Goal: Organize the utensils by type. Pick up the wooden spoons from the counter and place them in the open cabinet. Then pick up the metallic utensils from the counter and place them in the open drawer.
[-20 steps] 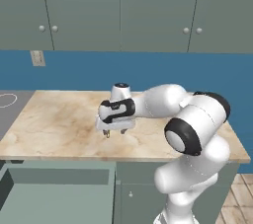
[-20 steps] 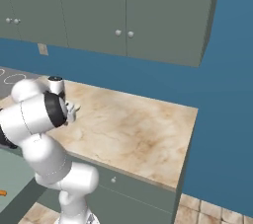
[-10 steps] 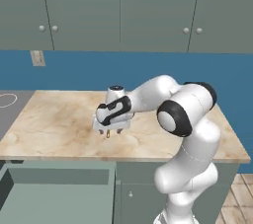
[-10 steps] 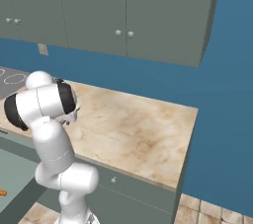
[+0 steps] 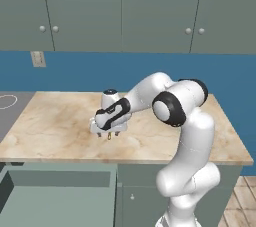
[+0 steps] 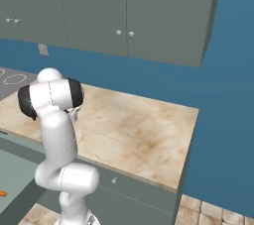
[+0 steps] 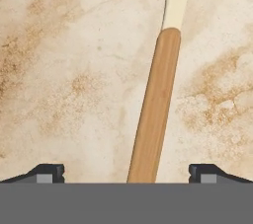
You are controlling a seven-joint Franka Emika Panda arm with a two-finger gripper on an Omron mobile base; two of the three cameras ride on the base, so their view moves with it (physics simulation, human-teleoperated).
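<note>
- The white arm (image 5: 172, 106) reaches forward and left from its base and bends down over the beige marbled surface (image 5: 60, 126).
- The hand (image 5: 108, 132) points down at the surface, close above it, near the middle of the slab's depth in the left base view.
- In the hand view the two dark fingertips (image 7: 47, 172) stand far apart at the bottom edge, one on each side; the hand is wide open and grips nothing.
- A wooden spoon (image 7: 155, 104) lies flat on the surface between the two fingertips, touching neither.
- Its orange-brown handle runs from the bottom of the hand view upward, leaning a little to the right; the pale cream neck and the start of the bowl are cut off by the top edge.
- In the left base view a small orange-brown tip shows just under the hand, against the surface.
- An open grey-green drawer (image 5: 55, 198) juts out below the front edge of the surface, to the left of the arm's base.
- Grey-green wall cabinets (image 5: 120, 11) with small round knobs hang above the blue wall, their doors shut in both base views.
- In the right base view the arm's upper joints hide the hand.
</note>
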